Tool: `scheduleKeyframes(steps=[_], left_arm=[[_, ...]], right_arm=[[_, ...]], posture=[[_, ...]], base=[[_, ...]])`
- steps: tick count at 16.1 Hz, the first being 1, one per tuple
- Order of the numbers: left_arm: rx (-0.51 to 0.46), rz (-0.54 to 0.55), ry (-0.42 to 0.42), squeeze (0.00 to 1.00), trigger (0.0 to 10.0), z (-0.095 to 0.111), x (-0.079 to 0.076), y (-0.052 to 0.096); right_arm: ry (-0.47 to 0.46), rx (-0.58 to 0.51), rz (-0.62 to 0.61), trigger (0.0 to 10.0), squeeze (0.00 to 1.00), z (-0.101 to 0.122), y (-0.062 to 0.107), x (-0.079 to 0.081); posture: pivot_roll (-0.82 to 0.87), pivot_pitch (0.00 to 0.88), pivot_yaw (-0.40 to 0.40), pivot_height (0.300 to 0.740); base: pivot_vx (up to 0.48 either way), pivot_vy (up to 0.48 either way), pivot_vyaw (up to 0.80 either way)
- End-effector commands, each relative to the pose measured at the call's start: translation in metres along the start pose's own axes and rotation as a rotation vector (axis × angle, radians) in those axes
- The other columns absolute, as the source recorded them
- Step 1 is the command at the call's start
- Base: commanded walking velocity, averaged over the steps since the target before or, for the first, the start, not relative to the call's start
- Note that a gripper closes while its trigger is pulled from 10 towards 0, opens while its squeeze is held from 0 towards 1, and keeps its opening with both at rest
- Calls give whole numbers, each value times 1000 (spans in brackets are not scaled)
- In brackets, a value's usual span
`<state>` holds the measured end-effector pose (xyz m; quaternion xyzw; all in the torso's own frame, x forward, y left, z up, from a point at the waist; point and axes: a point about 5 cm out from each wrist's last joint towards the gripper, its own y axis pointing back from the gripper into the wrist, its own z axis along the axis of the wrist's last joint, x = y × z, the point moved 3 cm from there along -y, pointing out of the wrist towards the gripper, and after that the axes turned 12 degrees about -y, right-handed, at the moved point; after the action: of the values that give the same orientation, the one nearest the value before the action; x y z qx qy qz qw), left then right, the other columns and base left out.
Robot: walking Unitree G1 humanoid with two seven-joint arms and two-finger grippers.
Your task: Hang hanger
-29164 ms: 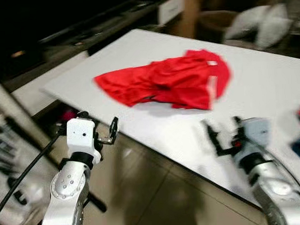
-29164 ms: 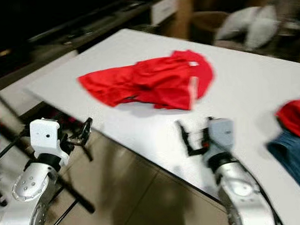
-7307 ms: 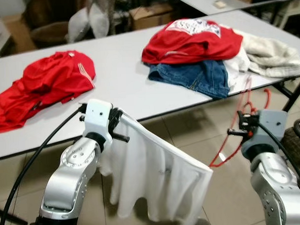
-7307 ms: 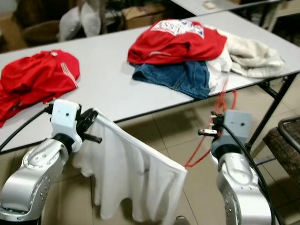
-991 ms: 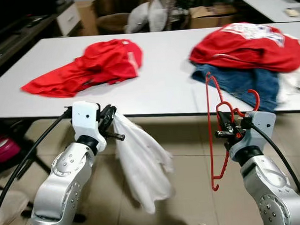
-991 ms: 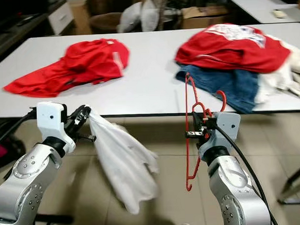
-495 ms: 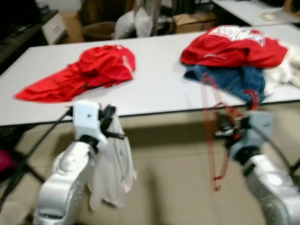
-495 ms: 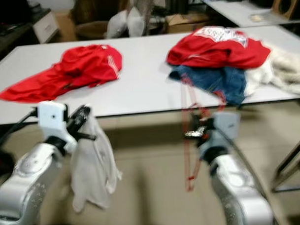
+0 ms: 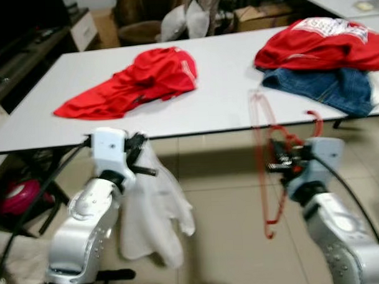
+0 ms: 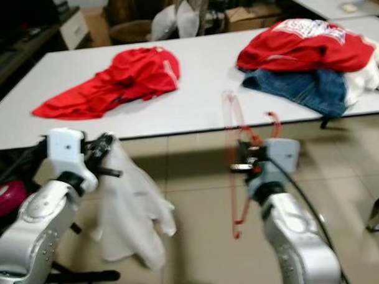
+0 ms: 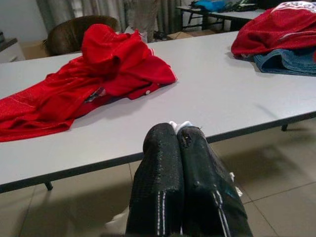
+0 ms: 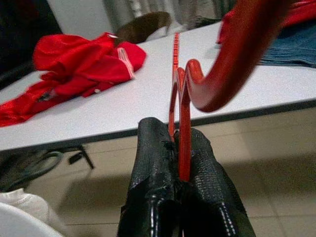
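Hanger point(image 9: 265, 158), red, hung clamped between the right gripper point(image 12: 178, 143) fingers, off the near edge of the white table point(image 9: 225, 84). The left gripper point(image 11: 177, 136), fingers together, pinched a white garment point(image 9: 156, 212) dangling toward the floor. Against half a second earlier, the view had swung and the garment had billowed wider, suggesting the robot was turning, with nowhere to hang it in sight. White print on the red shirt point(image 9: 326, 40) atop the far-right pile was unreadable.

Both arms: rounded silver shells, small dark screw holes near the wrist. White boxy wrist housings, black cable off each. Left claw point(image 11: 180, 148) and right claw point(image 12: 173, 148): long black textured fingers.
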<state>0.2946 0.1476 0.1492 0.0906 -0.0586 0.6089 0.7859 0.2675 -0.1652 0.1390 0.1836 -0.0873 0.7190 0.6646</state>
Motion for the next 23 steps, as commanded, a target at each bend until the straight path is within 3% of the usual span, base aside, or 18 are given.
scheduleKeyframes(steps=[1, 9, 13, 21, 23], left_arm=[[-1, 35, -4, 0, 10000, 3, 8, 0], [-35, 34, 9, 0, 10000, 9, 4, -9], [-53, 44, 23, 0, 10000, 13, 4, -13], [-73, 75, 34, 0, 10000, 18, 9, -17], [-73, 109, 29, 0, 10000, 19, 16, -18]], right_arm=[[-6, 1, 9, 10000, 0, 0, -2, 6], [6, -6, 33, 10000, 0, 3, -7, 8], [29, -6, 44, 10000, 0, 5, -11, 9], [59, -33, 78, 10000, 0, 14, -13, 10], [110, -26, 117, 10000, 0, 16, -13, 14]], posture=[[-176, 0, 98, 740], [-180, 0, 102, 740], [-183, 0, 98, 740], [-188, 0, 93, 740], [-189, 0, 90, 740]], base=[[0, 0, 0], [0, 0, 0], [313, 0, -664], [392, 0, 0], [399, 0, 0]])
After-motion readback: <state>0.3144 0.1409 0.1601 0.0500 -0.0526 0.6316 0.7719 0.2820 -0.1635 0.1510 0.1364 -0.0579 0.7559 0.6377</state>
